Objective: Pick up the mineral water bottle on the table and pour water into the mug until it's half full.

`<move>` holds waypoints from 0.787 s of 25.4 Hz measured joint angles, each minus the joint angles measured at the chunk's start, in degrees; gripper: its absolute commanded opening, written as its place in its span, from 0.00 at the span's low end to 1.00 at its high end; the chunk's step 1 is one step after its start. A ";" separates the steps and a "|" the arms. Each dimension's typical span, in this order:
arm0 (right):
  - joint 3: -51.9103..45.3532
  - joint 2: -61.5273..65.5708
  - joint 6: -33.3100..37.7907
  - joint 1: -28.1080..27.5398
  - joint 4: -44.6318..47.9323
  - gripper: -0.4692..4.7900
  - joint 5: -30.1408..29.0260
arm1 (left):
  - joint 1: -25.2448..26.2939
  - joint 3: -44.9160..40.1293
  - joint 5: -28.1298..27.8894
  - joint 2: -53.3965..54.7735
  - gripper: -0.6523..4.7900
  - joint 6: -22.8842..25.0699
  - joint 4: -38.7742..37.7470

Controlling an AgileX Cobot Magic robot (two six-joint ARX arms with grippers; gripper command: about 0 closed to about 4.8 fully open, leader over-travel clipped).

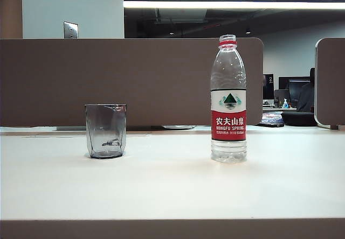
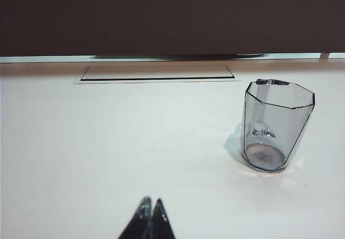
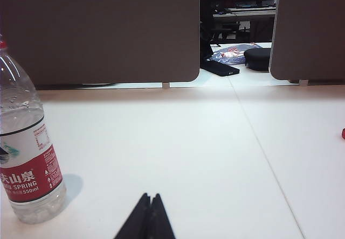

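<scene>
We observe the mineral water bottle [image 1: 228,99] upright, uncapped, beside the closed right pincer [image 3: 150,197]. The mug [image 1: 105,131], smoky-grey and faceted, stands upright ahead of the closed left pincer [image 2: 151,201] on the tabletop [image 1: 172,185].

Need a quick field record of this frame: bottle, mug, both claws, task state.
bottle: water bottle upright on the white table, cap off, right of the mug
mug: grey tumbler upright, looks empty, apart from the bottle
left claw: shut, low over the table, short of the mug, holding nothing
right claw: shut, low over the table, beside the bottle, not touching it
task state: bottle not yet picked up, no pouring begun
</scene>
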 measured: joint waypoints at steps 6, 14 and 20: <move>0.00 0.00 0.00 0.00 0.00 0.08 0.00 | 0.00 0.00 0.00 0.00 0.11 0.00 0.00; 0.00 0.00 0.35 0.02 0.00 0.08 -0.46 | -1.09 0.00 -0.15 0.00 0.11 0.00 0.00; 0.00 0.00 14.43 0.02 -0.02 0.08 -9.16 | -11.65 0.00 -0.22 0.00 0.11 0.00 0.00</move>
